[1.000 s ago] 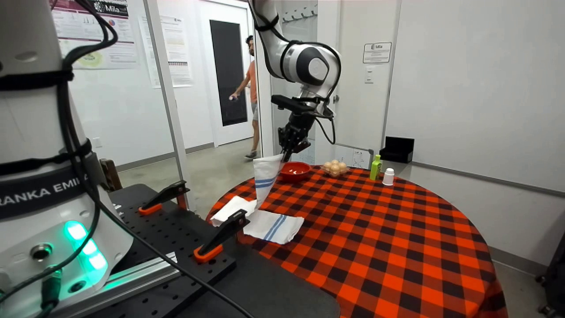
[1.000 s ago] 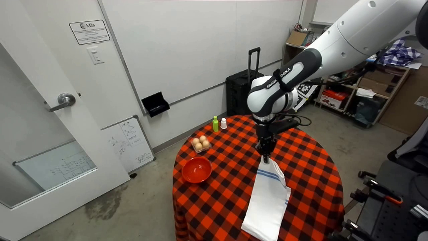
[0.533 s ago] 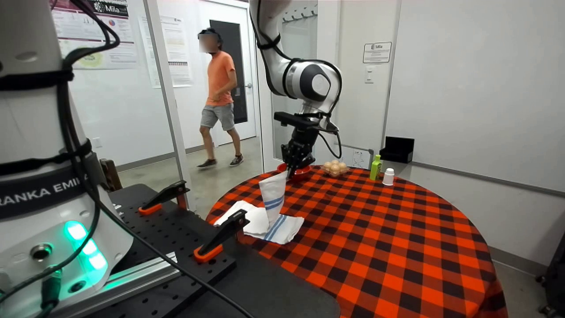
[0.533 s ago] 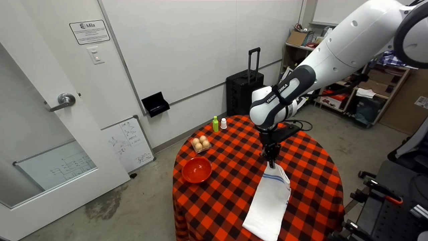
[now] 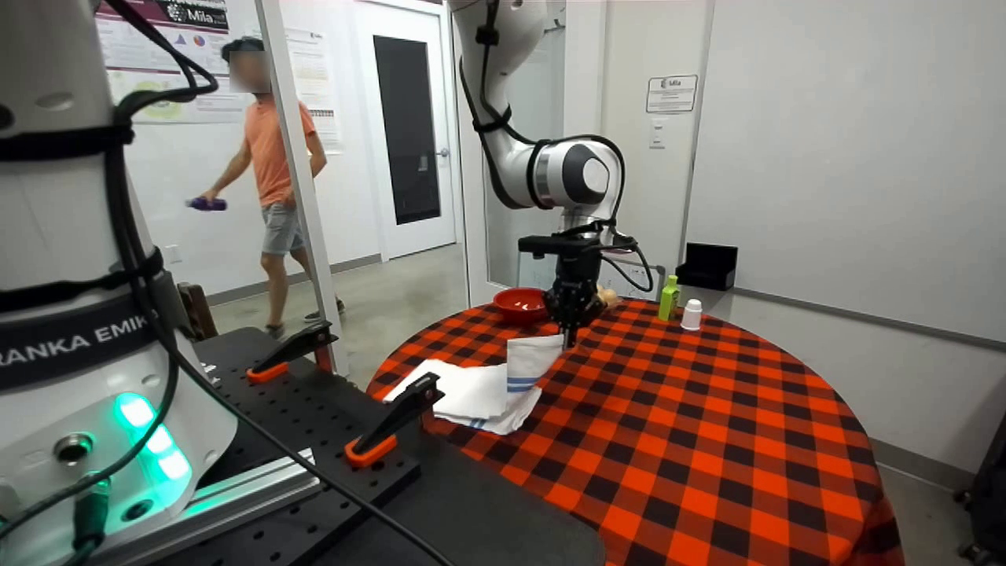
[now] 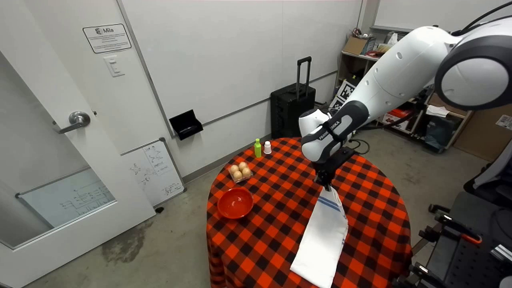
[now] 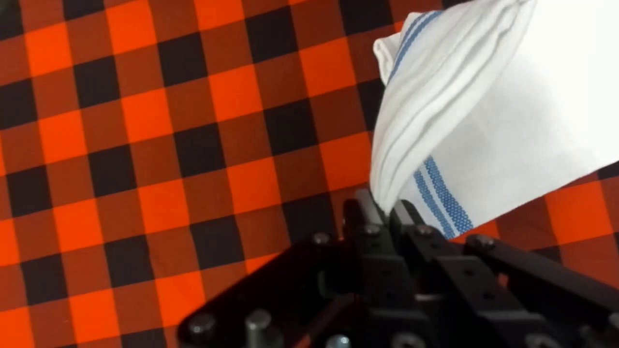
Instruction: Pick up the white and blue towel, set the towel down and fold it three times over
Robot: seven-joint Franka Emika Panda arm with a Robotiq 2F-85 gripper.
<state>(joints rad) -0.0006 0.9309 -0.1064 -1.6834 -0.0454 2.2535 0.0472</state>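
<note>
White towel with blue stripes (image 6: pixel 320 248): mostly on the tabletop (image 5: pixel 707 432), which is spread with a red-and-black checked tablecloth (image 6: pixel 276 234).
End effector (image 7: pixel 386 211): pressed together, pinching the towel's near end; in the wrist view a thick, layered white edge runs in between its tips.
Flat part (image 5: pixel 464 389): toward 8 o'clock from the end effector in an exterior view; between 1 and 2 o'clock in the wrist view.
Held flap (image 5: pixel 536 358): raised clear of the tabletop, rising from the flat part.
Long axis: in an exterior view, from the end effector to the towel's far end (image 6: pixel 314 272), between 6 and 7 o'clock.
Single Panda arm (image 6: pixel 400 76): reaching in there from between 1 and 2 o'clock.
Lower layer (image 5: pixel 515 415): beneath the flap, about 7 o'clock from the end effector in an exterior view.
Red bowl (image 6: pixel 235 205): in an exterior view, near 9 o'clock from the end effector, well apart from the towel.
Fold, judged: one seems in hand; which of the three, I cannot tell.
Coming move, judged: lower the flap onto the lower layer, its edges along the long axis; letting go too high might drop it crooked.
</note>
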